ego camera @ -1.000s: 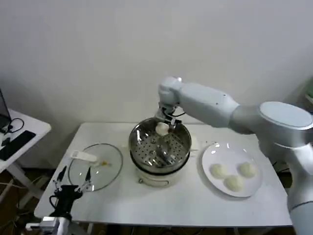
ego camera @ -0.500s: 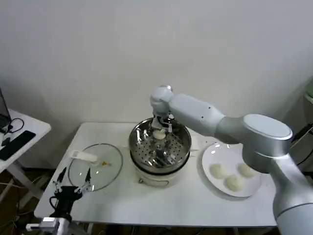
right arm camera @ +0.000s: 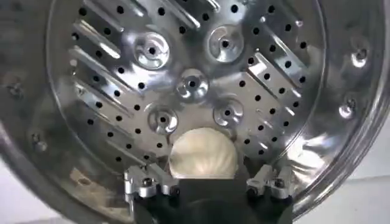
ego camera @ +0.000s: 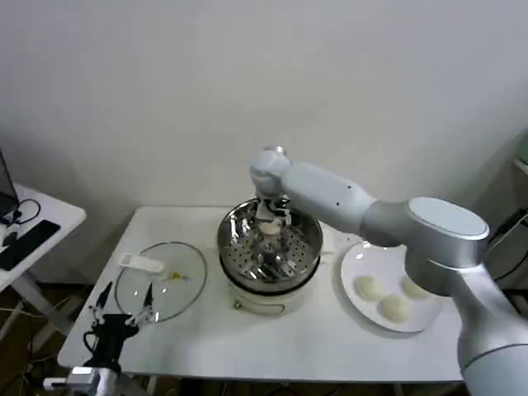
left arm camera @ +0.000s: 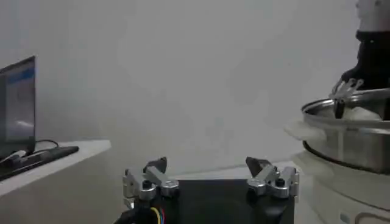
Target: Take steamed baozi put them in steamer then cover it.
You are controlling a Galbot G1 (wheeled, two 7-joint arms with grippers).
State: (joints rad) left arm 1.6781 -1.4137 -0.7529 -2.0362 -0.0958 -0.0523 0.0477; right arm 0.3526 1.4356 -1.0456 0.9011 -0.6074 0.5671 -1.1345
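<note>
My right gripper (ego camera: 270, 221) reaches down into the steamer (ego camera: 232, 248), a shiny perforated basket on a cream pot at the table's middle. It is shut on one steamed baozi (right arm camera: 202, 153), which hangs low over the perforated bottom (right arm camera: 192, 82), nearer the back wall. I cannot tell whether the bun touches the bottom. Three more baozi (ego camera: 368, 288) (ego camera: 396, 308) (ego camera: 415, 286) lie on the white plate (ego camera: 364, 256) to the right. The cover (ego camera: 162, 282), a glass lid with a white handle, lies flat to the left. My left gripper (ego camera: 124, 307) waits open at the front left corner.
The table's front edge runs just below the pot and plate. A side desk with a keyboard (ego camera: 29, 239) stands at the far left. In the left wrist view the steamer rim (left arm camera: 347, 115) rises to one side of the open fingers (left arm camera: 154, 175).
My right arm has carried the baozi from above the steamer's back rim down into the basket. The left arm, lid and plate have not moved.
</note>
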